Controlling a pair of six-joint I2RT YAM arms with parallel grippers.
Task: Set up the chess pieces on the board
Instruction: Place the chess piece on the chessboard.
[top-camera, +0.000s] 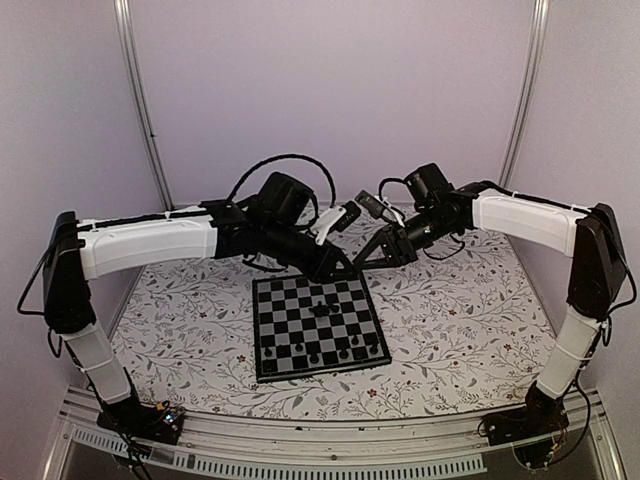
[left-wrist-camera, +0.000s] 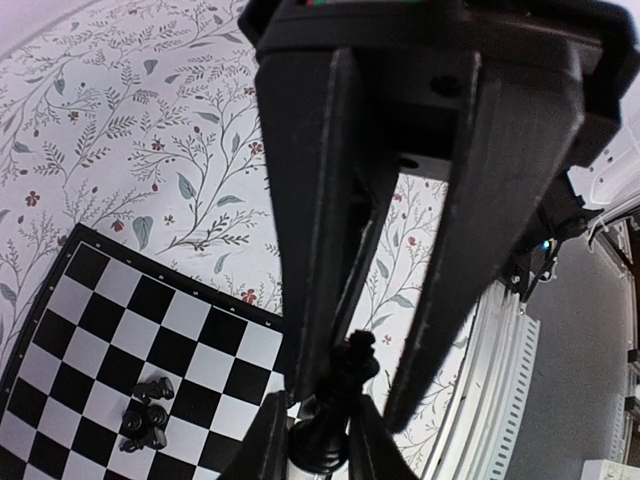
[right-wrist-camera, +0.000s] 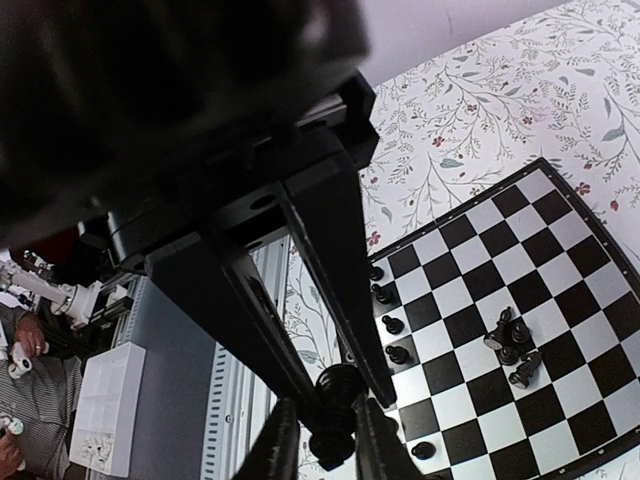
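Floral-covered table (top-camera: 450, 350), board (top-camera: 285, 322) flat, seemingly near centre

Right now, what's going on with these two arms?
Both arms meet tip to tip near the far edge of the board. The left gripper and right gripper flank one black chess piece, seemingly a handover; which one grips it is unclear. A row of pieces stands along the near edge; a cluster sits mid-board.
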